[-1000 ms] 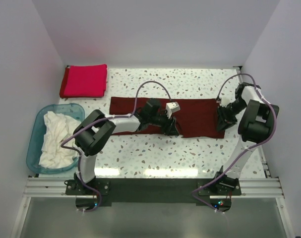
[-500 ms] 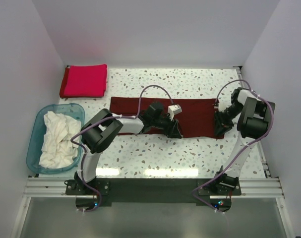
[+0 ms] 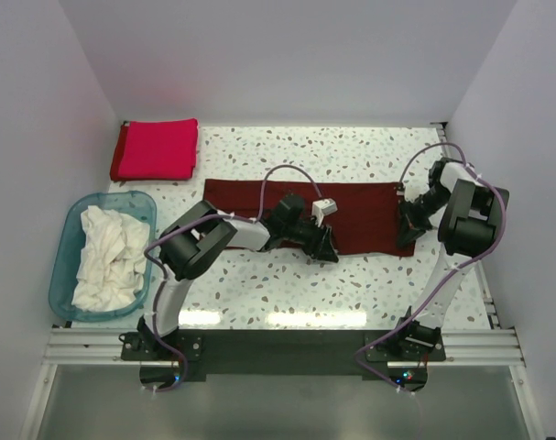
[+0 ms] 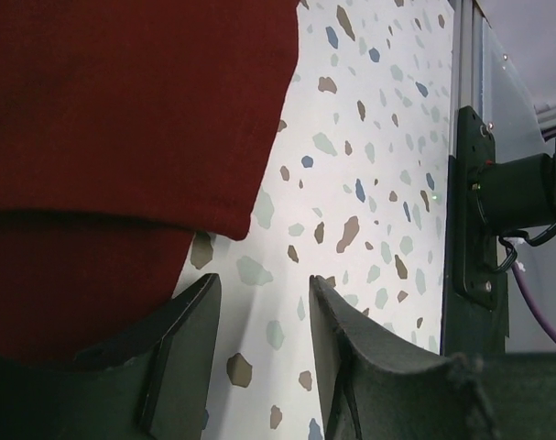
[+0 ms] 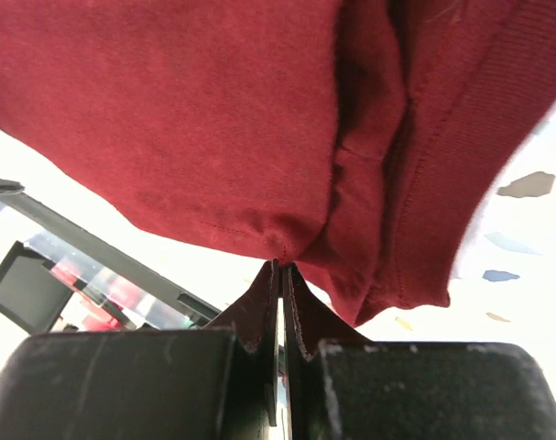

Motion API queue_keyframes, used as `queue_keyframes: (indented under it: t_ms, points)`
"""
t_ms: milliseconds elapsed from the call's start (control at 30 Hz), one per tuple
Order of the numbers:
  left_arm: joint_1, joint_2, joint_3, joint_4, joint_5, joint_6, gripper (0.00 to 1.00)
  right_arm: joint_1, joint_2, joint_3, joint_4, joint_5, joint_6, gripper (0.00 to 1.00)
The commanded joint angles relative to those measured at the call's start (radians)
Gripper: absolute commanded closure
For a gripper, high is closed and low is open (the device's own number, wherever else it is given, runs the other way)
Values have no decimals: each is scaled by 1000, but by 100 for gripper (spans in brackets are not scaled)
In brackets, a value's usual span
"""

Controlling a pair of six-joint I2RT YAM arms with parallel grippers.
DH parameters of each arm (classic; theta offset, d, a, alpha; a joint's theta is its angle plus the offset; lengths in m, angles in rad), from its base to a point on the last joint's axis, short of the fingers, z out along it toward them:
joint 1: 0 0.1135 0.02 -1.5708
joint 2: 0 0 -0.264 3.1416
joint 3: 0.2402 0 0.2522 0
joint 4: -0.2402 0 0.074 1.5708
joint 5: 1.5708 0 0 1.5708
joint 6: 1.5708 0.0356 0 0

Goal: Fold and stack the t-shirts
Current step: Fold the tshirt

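A dark maroon t-shirt (image 3: pixel 351 209) lies folded into a long strip across the middle of the table. My right gripper (image 3: pixel 408 225) is at its right end, shut on the hem, and the cloth (image 5: pixel 213 110) puckers where the tips (image 5: pixel 282 263) meet. My left gripper (image 3: pixel 329 247) sits low at the strip's front edge and stands open. Only bare table shows between its fingers (image 4: pixel 181 335), while the maroon cloth (image 4: pixel 122 110) lies just beyond and beside the left finger. A bright red t-shirt (image 3: pixel 156 149) lies folded at the back left. White t-shirts (image 3: pixel 102 255) are bundled in the tub.
The translucent blue tub (image 3: pixel 67 238) stands at the left edge of the table. White walls close in the back and both sides. A metal rail (image 3: pixel 278 344) with the arm bases runs along the near edge. The right arm's base (image 4: pixel 506 192) shows in the left wrist view.
My right gripper has shut on the maroon shirt's right edge. My left gripper has slid a little right and nearer along the shirt's front edge, still open.
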Motion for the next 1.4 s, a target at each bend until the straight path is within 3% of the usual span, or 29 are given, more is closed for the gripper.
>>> queue_keyframes:
  t_ms: [0, 133, 167, 233, 367, 467, 533, 667, 933, 1367]
  points:
    - [-11, -16, 21, 62, 10, 8, 52, 3, -23, 27, -30, -57, 11, 100]
    - [-32, -221, -111, 85, -95, 240, 51, 4, -34, 38, -38, -71, 10, 100]
    - [-39, -257, -137, 85, -149, 394, 50, 4, -32, 41, -42, -71, 10, 100]
    - [-52, -324, -215, 134, -197, 546, 48, 3, -32, 47, -46, -71, 8, 100]
    - [-98, -342, -331, 281, -293, 968, 43, 4, -29, 58, -49, -74, 14, 100]
    - [-129, -307, -407, 514, -316, 1171, 35, 4, -28, 58, -47, -74, 22, 100]
    - [-152, -256, -414, 571, -339, 1274, 33, 3, -26, 59, -47, -76, 27, 100]
    - [-169, -173, -411, 717, -350, 1407, 30, 4, -17, 70, -55, -72, 28, 100]
    - [-190, -70, -420, 775, -326, 1584, 32, 3, -2, 88, -62, -77, 30, 100]
    - [-210, 48, -357, 746, -341, 1707, 47, 3, 4, 70, -65, -86, 22, 100]
